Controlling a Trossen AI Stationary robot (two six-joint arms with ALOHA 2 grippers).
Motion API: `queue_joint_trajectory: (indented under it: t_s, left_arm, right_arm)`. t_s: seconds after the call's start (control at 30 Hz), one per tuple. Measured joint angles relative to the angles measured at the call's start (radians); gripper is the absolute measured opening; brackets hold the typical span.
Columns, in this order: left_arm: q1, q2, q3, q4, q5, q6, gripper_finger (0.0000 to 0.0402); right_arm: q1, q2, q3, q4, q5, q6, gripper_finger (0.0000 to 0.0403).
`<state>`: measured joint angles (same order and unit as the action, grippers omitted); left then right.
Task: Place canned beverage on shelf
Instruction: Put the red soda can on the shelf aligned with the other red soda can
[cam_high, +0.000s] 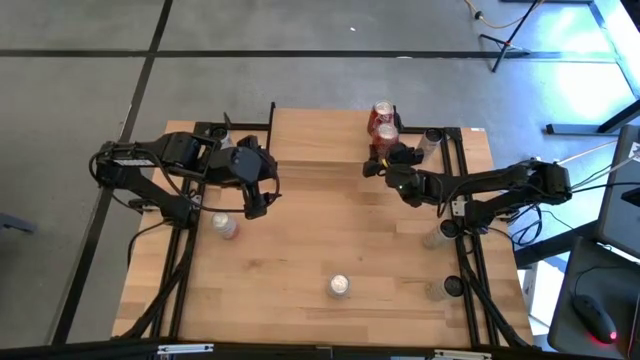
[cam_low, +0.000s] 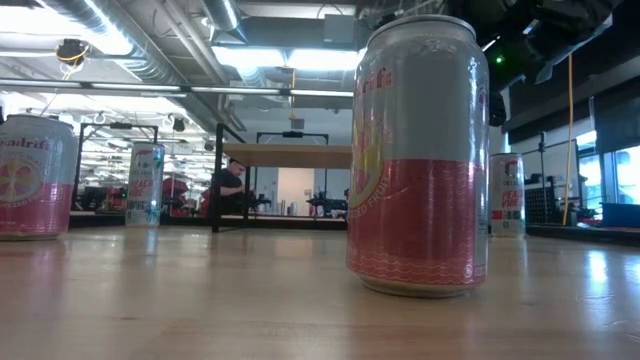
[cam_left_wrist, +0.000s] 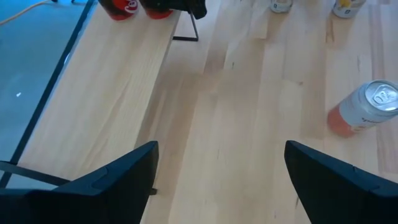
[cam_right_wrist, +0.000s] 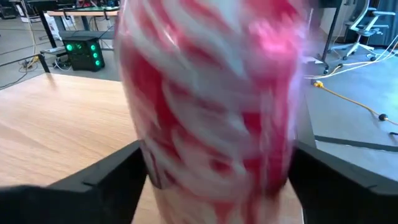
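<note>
- The right gripper (cam_high: 385, 158) was parked at the right end of the shelf (cam_high: 320, 140), a red-and-white can (cam_high: 386, 132) sitting between its fingers, with a second red can (cam_high: 381, 112) just behind it.
- In the right wrist view the can (cam_right_wrist: 214, 99) filled the gap; whether the jaws were gripping or already slack couldn't be told, so the release was judged to be in progress.
- The can seemed to be standing upright on the shelf top, near its edge.
- Best move, as a guess: jaws fully spread first, then pulled straight back so the can isn't clipped or tipped into its neighbour.
- The left gripper (cam_high: 255, 190) hung wide open and empty over the table, near a pink can (cam_high: 226, 226).
</note>
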<state>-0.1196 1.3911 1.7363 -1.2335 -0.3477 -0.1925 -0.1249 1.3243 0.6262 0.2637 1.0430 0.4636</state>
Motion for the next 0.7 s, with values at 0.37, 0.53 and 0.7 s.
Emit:
queue_joint_trajectory:
  t_s: [0.37, 0.53, 0.7]
  left_arm:
    - [0.000, 0.000, 0.000, -0.009, 0.002, 0.000, 0.0336]
    - [0.000, 0.000, 0.000, -0.010, 0.002, -0.011, 0.0336]
    - [0.000, 0.000, 0.000, -0.010, 0.002, -0.011, 0.0336]
  right_arm:
    - [0.001, -0.053, 0.088, -0.132, -0.045, -0.077, 0.0354]
    - [0.001, -0.074, 0.184, -0.313, -0.067, -0.076, 0.0341]
    - [-0.012, -0.074, 0.237, -0.426, -0.068, -0.075, 0.0332]
